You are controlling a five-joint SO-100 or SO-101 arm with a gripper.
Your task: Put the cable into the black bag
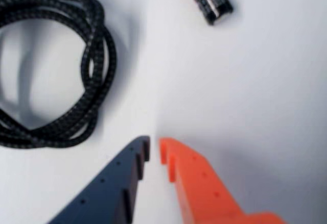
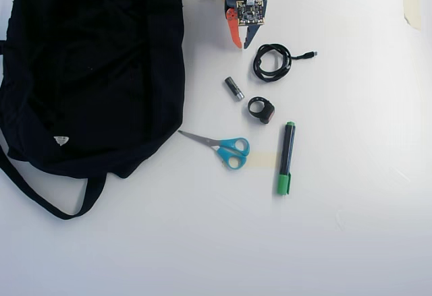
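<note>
At the top centre of the overhead view, the end effector (image 2: 243,45) hangs over the white worktop (image 2: 351,228), its orange and dark-blue fingers nearly together and gripping nothing. The wrist view shows only a narrow gap of bare surface between the tips. The cable (image 2: 273,62) lies coiled just right of the tips, its plug end trailing toward the right of the frame, so the arm appears poised to spread its fingers and shift over the coil. The black bag (image 2: 94,73) sprawls across the upper left, well apart from the cable. A battery (image 2: 234,88), black ring (image 2: 261,110), scissors (image 2: 219,146) and green marker (image 2: 285,158) lie scattered below, likely as distractors.
</note>
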